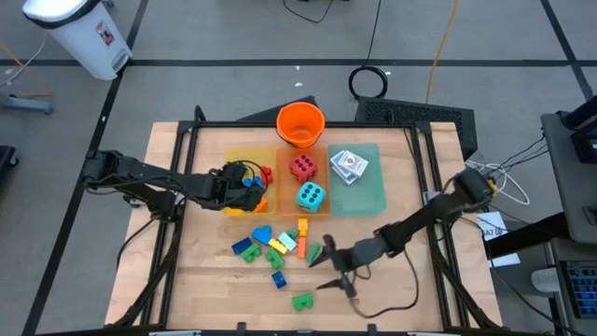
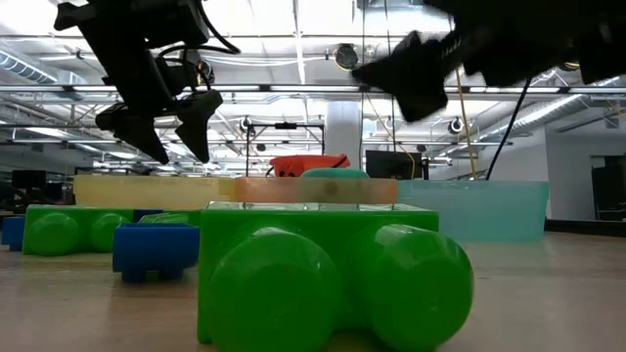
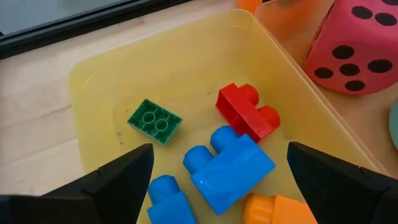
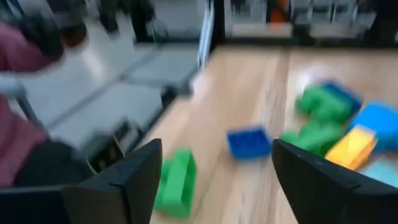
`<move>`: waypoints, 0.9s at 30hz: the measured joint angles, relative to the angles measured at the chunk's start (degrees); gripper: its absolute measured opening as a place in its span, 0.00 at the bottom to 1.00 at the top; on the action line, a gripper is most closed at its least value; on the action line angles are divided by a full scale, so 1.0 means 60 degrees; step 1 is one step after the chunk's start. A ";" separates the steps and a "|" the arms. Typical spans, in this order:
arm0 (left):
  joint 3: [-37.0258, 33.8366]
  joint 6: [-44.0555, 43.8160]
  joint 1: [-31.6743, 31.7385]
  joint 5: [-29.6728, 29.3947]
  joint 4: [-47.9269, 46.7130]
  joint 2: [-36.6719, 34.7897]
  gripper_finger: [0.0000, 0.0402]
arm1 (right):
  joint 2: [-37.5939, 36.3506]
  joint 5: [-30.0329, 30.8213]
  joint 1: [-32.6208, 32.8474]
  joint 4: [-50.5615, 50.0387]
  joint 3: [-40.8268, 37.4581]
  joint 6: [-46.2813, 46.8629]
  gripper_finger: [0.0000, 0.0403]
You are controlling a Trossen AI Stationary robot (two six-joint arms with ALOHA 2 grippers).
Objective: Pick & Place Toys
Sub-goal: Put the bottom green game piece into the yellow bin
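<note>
Hovering over the yellow tray [image 3: 93, 81], the left gripper [image 3: 217, 171] is holding its fingers spread wide and empty above red [image 3: 247, 112], blue [image 3: 231, 167] and green bricks [image 3: 155, 121] lying in that tray. Away from the tray, the right gripper [image 4: 214, 180] is hanging open, gripping nothing, above loose bricks [image 1: 270, 245] on the table [image 1: 205, 271].

Red die [image 1: 301, 168], black dots; teal die [image 1: 311, 196]

Surface [image 1: 215, 280]: pale wood, matt, visible grain. Bricks [image 3: 233, 171]: glossy moulded plastic, smooth. Yellow tray [image 3: 186, 68]: translucent plastic, lightly scuffed. Red die [image 3: 357, 46]: matt foam. Tool fingers [image 3: 118, 180]: dark matt plastic.
</note>
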 joint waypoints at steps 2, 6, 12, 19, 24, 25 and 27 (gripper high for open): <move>0.0000 0.0032 0.0000 -0.0012 0.0046 0.0000 0.93 | 0.0386 -0.0004 0.0090 -0.0916 0.0502 0.0134 0.71; 0.0000 0.0526 -0.0004 -0.0012 0.0552 0.0000 0.93 | 0.0936 -0.0007 0.0345 -0.3363 0.1820 0.0081 0.72; 0.0000 0.1475 0.0013 -0.0009 0.1494 0.0000 0.93 | 0.1443 -0.0055 0.0619 -0.5408 0.3348 -0.0143 0.70; -0.0004 0.1704 0.0015 0.0075 0.2073 0.0000 0.93 | 0.2137 0.0024 0.0628 -0.5225 0.3573 -0.0025 0.68; -0.0005 0.1694 0.0015 0.0202 0.2065 0.0000 0.93 | 0.2625 0.0320 0.0714 -0.4658 0.3580 0.0148 0.68; -0.0004 0.1693 0.0015 0.0236 0.2072 0.0000 0.93 | 0.2693 0.0305 0.0741 -0.4604 0.3577 0.0146 0.68; -0.0006 0.1690 0.0015 0.0327 0.2095 0.0000 0.93 | 0.2741 0.0306 0.0753 -0.4560 0.3573 0.0145 0.66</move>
